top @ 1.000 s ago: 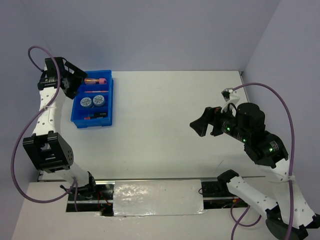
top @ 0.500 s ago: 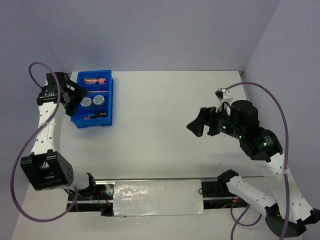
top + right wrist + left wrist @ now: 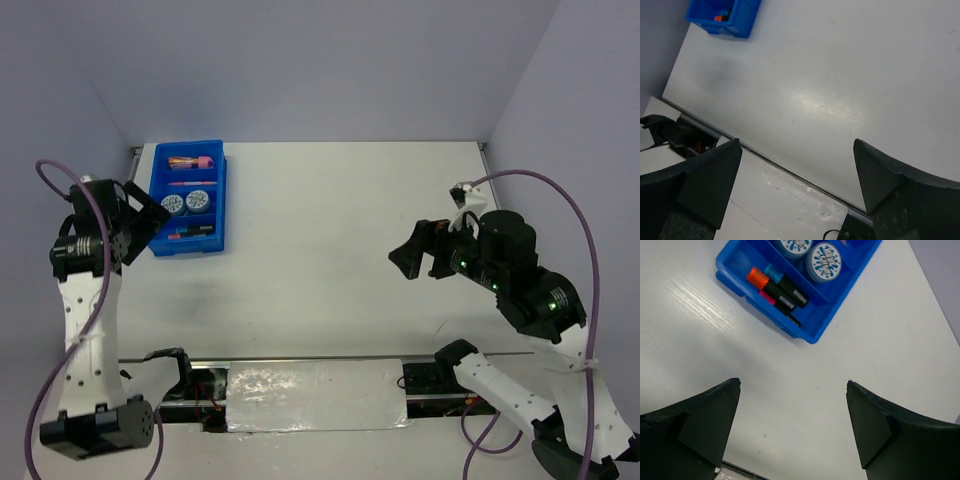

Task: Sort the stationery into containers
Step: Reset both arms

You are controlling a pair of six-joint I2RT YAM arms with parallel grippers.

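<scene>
The blue tray (image 3: 216,200) stands at the table's far left and holds all the stationery I see. Its compartments hold a pink-capped tube (image 3: 192,161), a thin stick (image 3: 190,183), two blue-white discs (image 3: 171,205) and stubby black highlighters (image 3: 192,231). In the left wrist view the highlighters (image 3: 782,291) lie side by side beside a disc (image 3: 824,262) in the tray (image 3: 735,262). My left gripper (image 3: 148,222) hovers open and empty just left of the tray's near corner; its jaws (image 3: 793,382) frame bare table. My right gripper (image 3: 412,255) hangs open and empty above the table's right half (image 3: 796,142).
The tray (image 3: 745,20) shows small at the top left of the right wrist view. A metal rail and taped strip (image 3: 315,395) run along the near edge between the arm bases. Grey walls close in the back and both sides.
The left arm has drawn back from over the tray toward the near left. The right arm shifted slightly to the right. Both grippers stayed open.
</scene>
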